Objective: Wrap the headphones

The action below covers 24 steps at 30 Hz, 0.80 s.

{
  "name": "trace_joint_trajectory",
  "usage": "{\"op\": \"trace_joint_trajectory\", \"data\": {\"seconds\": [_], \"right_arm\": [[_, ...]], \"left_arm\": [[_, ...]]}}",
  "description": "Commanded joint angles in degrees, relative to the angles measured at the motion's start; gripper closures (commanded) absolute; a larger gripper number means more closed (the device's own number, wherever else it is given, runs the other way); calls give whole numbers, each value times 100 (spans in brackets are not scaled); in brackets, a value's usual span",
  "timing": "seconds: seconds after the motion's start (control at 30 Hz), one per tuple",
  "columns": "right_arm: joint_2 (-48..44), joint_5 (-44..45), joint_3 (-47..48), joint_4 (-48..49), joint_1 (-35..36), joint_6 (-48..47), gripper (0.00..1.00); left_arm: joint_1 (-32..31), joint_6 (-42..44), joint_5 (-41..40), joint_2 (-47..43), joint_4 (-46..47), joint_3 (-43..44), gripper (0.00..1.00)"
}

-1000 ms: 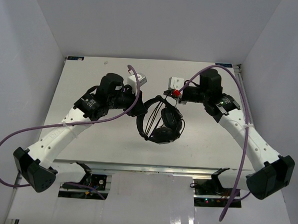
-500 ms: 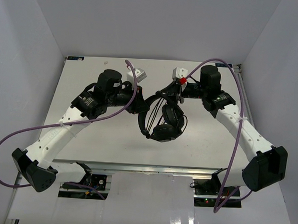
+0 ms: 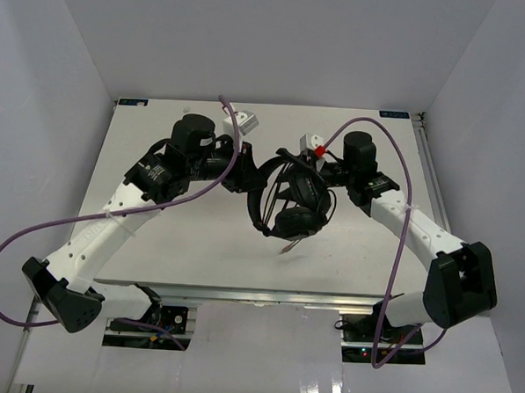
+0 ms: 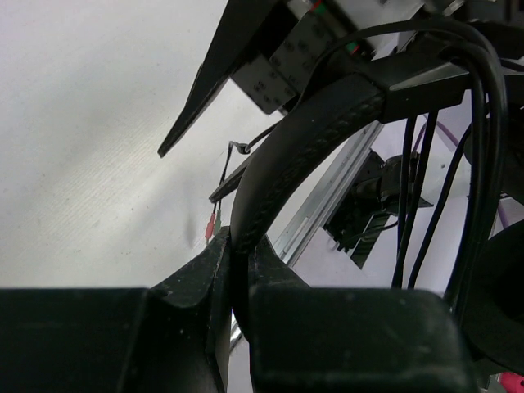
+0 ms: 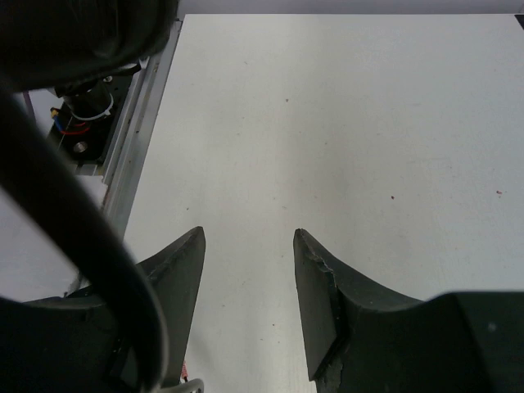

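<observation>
Currently the headphones [image 3: 292, 217] sit over the middle of the table [image 3: 172, 236], between the two arms. From above, the headband [image 4: 303, 139] arcs on the left side, and the two earcups lie close together on the right, one nearer the back and one nearer the front. The earcups hang clear of the table.

Left gripper [image 4: 239, 250]: closed on the headband. The wrist view shows the stitched band pinched between both fingers and curving up and to the right out of the grip. Several strands of the cord [image 4: 426, 180] run beside the band on the right of that view.

Right gripper [image 5: 247, 270]: jaws apart, nothing between them. Bare table shows through the gap. In the top view it sits just right of the rear earcup. In its wrist view a thick black curve crosses the left edge, outside the left finger, with a dark rounded mass in the top left corner.

Plug [image 3: 288, 245]: at the front edge of the front earcup, towards the arm bases.
</observation>
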Motion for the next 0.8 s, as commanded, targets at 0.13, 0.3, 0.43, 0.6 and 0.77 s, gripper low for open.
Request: {"op": "trace_joint_trajectory", "data": {"seconds": [0.13, 0.3, 0.43, 0.6, 0.77], "right_arm": [[-130, -667, -378, 251, -27, -323, 41], [-159, -730, -344, -371, -24, -910, 40], [-86, -536, -276, -752, -27, -1288, 39], [-11, -484, -284, -1095, -28, -1606, 39], [35, -561, -326, -1192, -28, -1724, 40]], "left_arm": [[-10, -339, -272, -296, 14, 425, 100], [-19, -317, -436, -388, -39, 359, 100], [-18, -304, -485, -448, -60, 401, 100], [-19, -312, -492, -516, -149, 568, 100], [-10, -321, -615, -595, -216, 592, 100]]}}
